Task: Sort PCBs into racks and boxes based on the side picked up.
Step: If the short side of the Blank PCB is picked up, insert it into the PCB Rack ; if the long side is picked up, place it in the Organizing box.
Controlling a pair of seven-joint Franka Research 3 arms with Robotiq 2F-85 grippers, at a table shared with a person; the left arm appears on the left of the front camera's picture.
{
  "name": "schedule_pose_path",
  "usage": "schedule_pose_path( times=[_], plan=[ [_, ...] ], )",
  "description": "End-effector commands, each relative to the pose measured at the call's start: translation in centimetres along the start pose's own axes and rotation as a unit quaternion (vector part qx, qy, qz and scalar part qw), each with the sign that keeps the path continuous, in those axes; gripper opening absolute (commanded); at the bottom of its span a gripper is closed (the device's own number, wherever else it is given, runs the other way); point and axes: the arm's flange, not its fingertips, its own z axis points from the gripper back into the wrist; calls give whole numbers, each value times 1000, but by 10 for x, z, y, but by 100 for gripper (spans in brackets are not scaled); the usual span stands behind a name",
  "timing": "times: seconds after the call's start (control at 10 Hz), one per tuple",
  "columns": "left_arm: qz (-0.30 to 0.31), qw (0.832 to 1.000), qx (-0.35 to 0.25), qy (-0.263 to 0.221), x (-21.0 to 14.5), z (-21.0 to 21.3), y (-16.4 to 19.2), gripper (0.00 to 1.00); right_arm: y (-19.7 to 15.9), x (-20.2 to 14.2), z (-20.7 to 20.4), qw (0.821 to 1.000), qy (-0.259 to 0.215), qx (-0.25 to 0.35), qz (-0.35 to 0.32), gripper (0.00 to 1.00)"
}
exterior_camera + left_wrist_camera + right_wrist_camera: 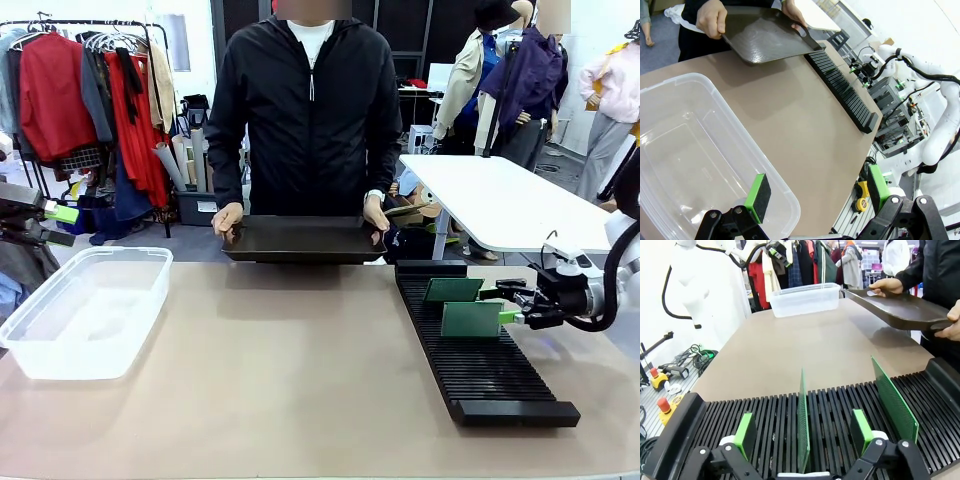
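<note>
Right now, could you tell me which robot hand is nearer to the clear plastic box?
The left. The left hand hangs well above the table, near the box. The right hand is across the table at the black rack, open around a standing PCB.

Front view faces person across table (300, 400); wrist views close, share rack (830, 405).

Beyond the tan worktable (300, 380), a clothes rail (90, 30) along the left wall carries red, grey and beige garments. A white table (500, 195) stands to the right on a grey floor (190, 240). Dark panels (400, 25) line the back wall, under even indoor light.
</note>
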Motion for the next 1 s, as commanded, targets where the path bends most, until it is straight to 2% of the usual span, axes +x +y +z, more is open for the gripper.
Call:
schedule_pose_path(
  times=[0.0,0.1,0.9],
  plan=[
    [-1,1000,-2,-2,0,1,-2,100,1,8,1,999,-15,12,-27,100],
    [-1,1000,-2,-2,0,1,-2,100,0,0,0,1000,0,0,0,100],
    [-1,1000,-2,-2,0,1,-2,100,0,0,0,1000,0,0,0,100]
  ],
)
